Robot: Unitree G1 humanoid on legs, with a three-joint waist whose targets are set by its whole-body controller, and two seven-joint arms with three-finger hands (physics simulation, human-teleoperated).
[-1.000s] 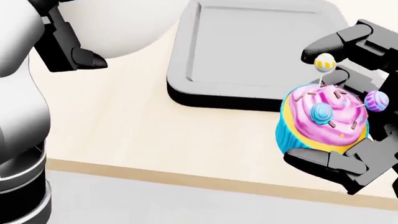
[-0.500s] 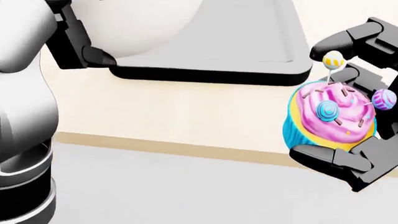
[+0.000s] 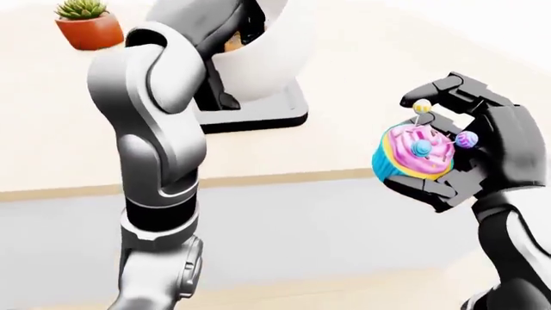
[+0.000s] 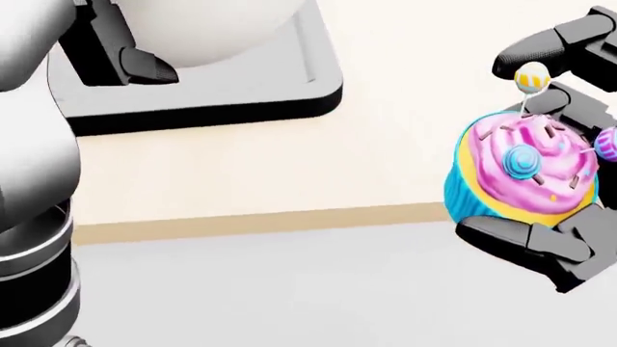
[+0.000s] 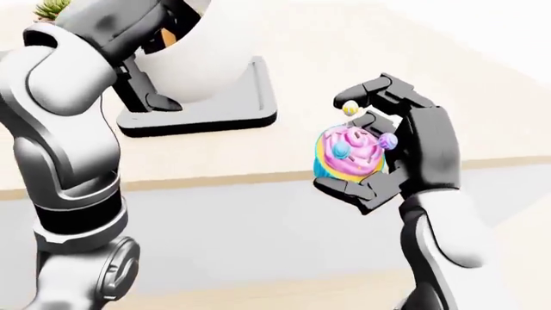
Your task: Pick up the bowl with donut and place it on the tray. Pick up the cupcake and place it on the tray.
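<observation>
Pink-frosted cupcake [image 4: 526,172], in a blue wrapper with three small lollipop toppers, is clamped in the right hand [image 4: 559,155]: one black finger [image 4: 545,47] curls over the top and another [image 4: 521,238] closes beneath the wrapper. In the eye views the cupcake is held clear of the surface, above the counter [image 4: 251,181] edge at the right of the view and well apart from the tray [image 4: 212,101]. White bowl [image 3: 263,51] stands over the grey tray at the upper left; whether it rests on the tray cannot be told. A donut [image 3: 230,44] shows as an orange sliver inside the bowl in the left-eye view, mostly hidden by the arm. Left hand [image 4: 121,61] is against the bowl's near side, with a black fingertip [image 4: 150,69] touching its wall; whether the fingers close round it cannot be told, as the arm covers most of the hand. A potted succulent [image 3: 86,22] sits on the counter at the top left of the left-eye view.
</observation>
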